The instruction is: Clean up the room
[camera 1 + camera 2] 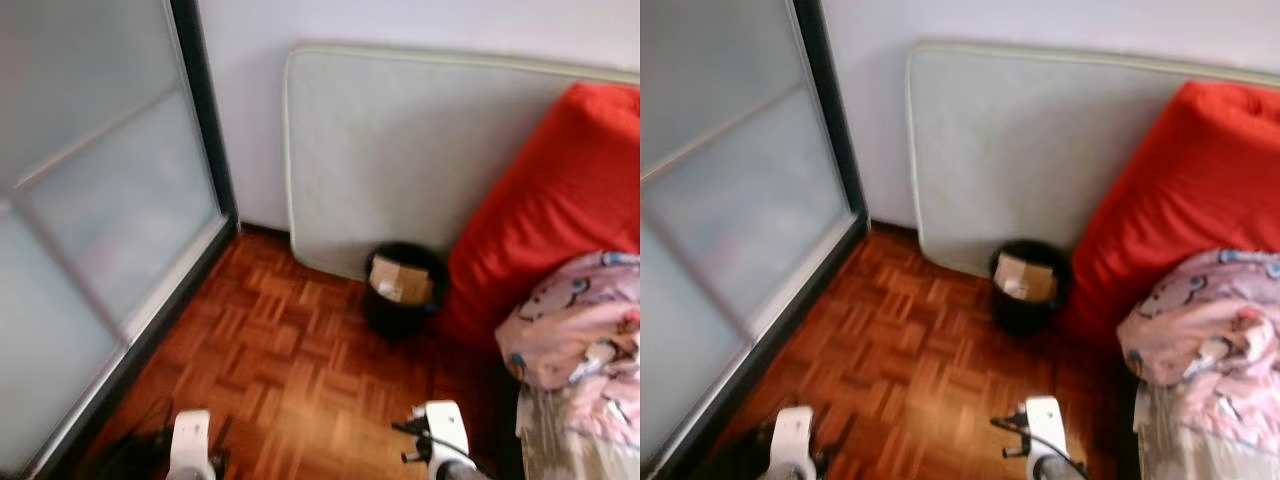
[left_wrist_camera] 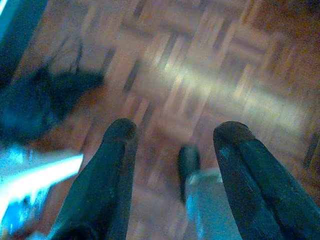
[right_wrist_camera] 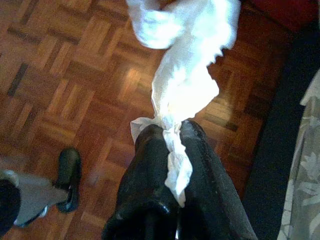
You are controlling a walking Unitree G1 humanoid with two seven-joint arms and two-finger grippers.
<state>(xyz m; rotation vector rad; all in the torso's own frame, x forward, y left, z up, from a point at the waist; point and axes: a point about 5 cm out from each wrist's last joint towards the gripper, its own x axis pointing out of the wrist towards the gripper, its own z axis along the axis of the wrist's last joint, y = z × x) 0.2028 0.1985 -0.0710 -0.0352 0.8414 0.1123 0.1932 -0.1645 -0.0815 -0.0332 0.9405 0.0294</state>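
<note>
Right pincer (image 3: 171,131) clamps a white tissue (image 3: 185,75); left pincer (image 2: 175,135) gapes empty (above parquet (image 1: 290,370))

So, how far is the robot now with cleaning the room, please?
Done: a cardboard piece already sits in the black bin by the mattress. In hand: the right gripper is shut on a crumpled white tissue above the parquet floor. Left: carrying the tissue to the bin; the left gripper is open and holds nothing.
</note>
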